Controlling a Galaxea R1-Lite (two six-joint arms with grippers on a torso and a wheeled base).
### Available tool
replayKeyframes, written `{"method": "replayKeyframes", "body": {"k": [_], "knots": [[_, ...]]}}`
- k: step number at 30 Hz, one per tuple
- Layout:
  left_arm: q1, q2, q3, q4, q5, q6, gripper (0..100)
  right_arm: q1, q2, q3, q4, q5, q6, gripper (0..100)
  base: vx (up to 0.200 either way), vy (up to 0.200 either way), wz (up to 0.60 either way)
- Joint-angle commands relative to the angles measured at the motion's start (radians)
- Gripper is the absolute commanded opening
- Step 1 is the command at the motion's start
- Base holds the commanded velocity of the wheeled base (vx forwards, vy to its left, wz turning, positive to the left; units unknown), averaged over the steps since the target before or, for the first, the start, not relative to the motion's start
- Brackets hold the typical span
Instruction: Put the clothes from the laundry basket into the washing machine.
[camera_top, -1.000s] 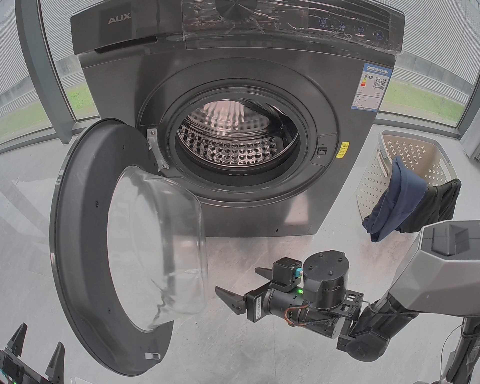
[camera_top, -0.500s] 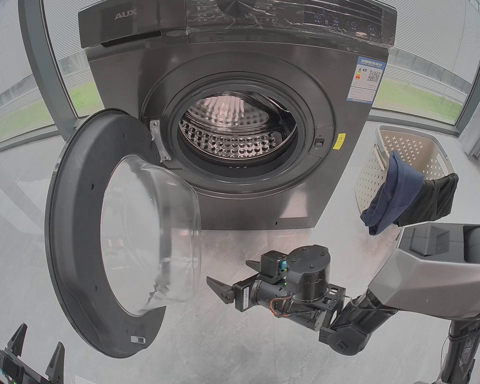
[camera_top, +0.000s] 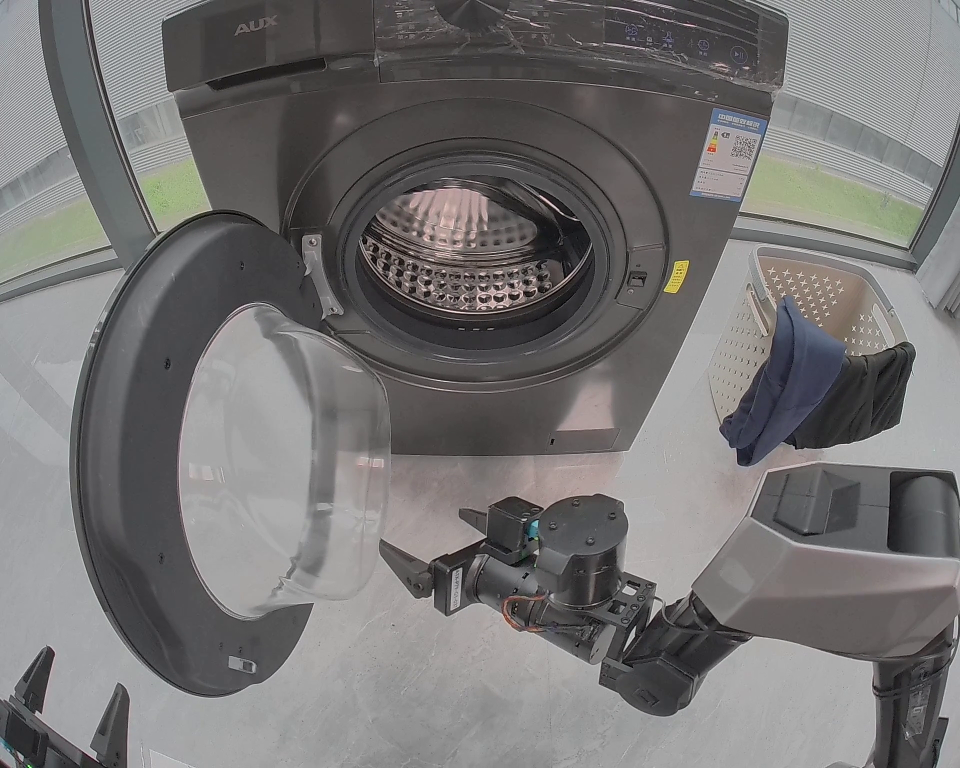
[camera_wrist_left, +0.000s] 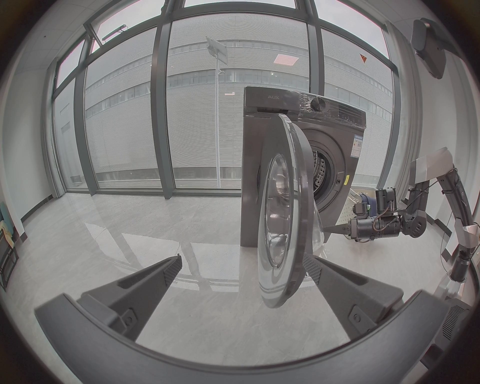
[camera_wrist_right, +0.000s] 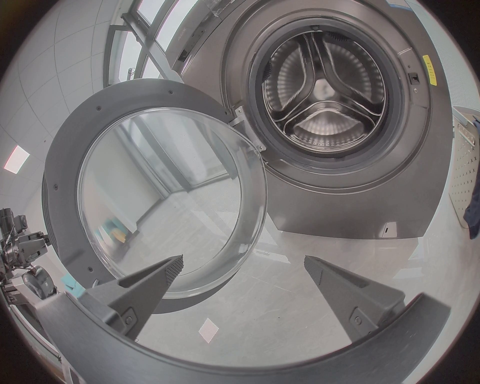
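The washing machine (camera_top: 480, 120) stands with its round door (camera_top: 130, 420) swung wide to the left and its steel drum (camera_top: 470, 260) bare. A beige laundry basket (camera_top: 740, 350) sits on the floor to the machine's right. A blue garment (camera_top: 785, 385) and a black garment (camera_top: 860, 395) hang over its near rim. My right gripper (camera_top: 425, 532) is open and holds nothing, low over the floor in front of the machine. Its tips are close to the door's glass bulge (camera_top: 290, 460). My left gripper (camera_top: 80, 675) is open at the bottom left corner.
Grey floor (camera_top: 450, 690) spreads in front of the machine. Window walls and a dark pillar (camera_top: 90, 130) stand behind it. In the left wrist view the door (camera_wrist_left: 280, 210) is edge-on right before the left gripper (camera_wrist_left: 242, 260), with the right gripper (camera_wrist_left: 332, 230) beyond.
The head view has shifted a little. My right gripper has moved left toward the door's glass bulge, and the door stands slightly wider open. The left gripper has stayed put.
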Motion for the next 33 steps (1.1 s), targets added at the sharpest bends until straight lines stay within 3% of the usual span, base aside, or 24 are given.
{"method": "replayKeyframes", "body": {"k": [1, 13, 26, 33], "knots": [[0.000, -0.010, 0.013, 0.000, -0.001, 0.001, 100, -0.028, 0.005, -0.036, 0.011, -0.003, -0.001, 100, 0.000, 0.000, 0.00], [0.000, -0.010, 0.013, 0.000, -0.001, 0.003, 100, 0.030, 0.103, -0.216, 0.056, -0.007, -0.002, 100, 0.000, 0.000, 0.00], [0.000, -0.010, 0.013, 0.001, -0.001, 0.004, 100, 0.025, 0.119, -0.288, 0.091, -0.019, -0.002, 100, 0.000, 0.000, 0.00], [0.000, -0.010, 0.013, 0.001, -0.001, 0.003, 100, 0.059, 0.178, -0.429, 0.188, -0.026, -0.002, 100, 0.000, 0.000, 0.00]]}}
